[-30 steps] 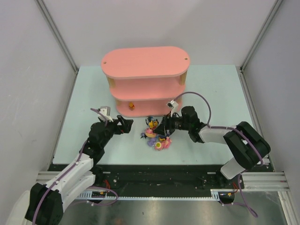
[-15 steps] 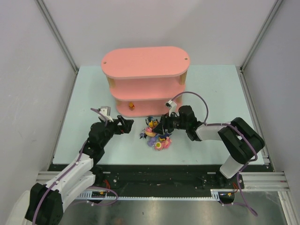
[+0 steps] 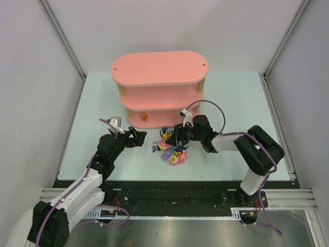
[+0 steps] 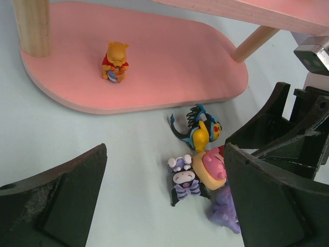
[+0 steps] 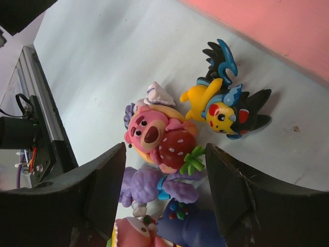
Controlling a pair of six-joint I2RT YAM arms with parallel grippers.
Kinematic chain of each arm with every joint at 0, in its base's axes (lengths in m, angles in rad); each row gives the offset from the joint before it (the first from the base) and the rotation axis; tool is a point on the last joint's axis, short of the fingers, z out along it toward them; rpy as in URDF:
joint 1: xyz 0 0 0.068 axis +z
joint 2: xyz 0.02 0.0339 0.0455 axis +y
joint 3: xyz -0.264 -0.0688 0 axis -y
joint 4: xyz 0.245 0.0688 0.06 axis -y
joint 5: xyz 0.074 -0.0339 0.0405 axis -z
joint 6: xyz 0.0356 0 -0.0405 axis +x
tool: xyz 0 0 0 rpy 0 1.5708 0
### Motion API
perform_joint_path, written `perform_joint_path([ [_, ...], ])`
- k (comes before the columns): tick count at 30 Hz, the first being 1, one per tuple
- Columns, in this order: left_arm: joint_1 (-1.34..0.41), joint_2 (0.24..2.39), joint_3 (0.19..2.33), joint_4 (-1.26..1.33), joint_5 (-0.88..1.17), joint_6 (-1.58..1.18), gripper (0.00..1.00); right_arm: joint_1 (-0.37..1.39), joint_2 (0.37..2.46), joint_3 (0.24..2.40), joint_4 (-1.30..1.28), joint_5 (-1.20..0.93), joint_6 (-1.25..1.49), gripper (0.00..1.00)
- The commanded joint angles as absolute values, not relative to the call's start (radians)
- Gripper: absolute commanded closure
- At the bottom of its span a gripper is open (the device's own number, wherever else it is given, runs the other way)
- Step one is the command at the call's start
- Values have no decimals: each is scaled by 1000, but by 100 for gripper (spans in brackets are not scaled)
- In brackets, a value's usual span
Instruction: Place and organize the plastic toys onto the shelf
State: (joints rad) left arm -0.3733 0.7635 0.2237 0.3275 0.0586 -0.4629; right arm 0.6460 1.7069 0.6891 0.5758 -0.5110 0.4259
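While heaped colourful plastic toys [image 3: 172, 154] overlap, pink oval three-tier shelf [image 3: 159, 69] runs left-right, left gripper [image 4: 165, 152] wide, right gripper [image 5: 165, 150] parted.

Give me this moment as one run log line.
left gripper: open, facing toy pile | right gripper: open, jaws either side of pink bear | shelf: one yellow bear on bottom tier | pile: on table

My black fingers [image 5: 97, 185] look like matt, faintly grainy plastic. The toys [image 5: 149, 131] are glossy moulded plastic. The shelf [image 4: 169, 62] has smooth matt pink boards on bare wooden posts [image 4: 32, 25].
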Motion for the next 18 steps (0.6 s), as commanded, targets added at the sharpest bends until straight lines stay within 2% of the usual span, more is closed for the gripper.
perform_joint_path([
  [1, -380, 750, 216, 356, 84, -456, 0, 647, 1735, 735, 581, -495, 439, 33],
  [11, -380, 756, 216, 356, 87, -457, 0, 647, 1770, 736, 558, -465, 439, 39],
  [18, -379, 762, 222, 359, 94, -459, 0, 647, 1795, 744, 572, -498, 446, 47],
])
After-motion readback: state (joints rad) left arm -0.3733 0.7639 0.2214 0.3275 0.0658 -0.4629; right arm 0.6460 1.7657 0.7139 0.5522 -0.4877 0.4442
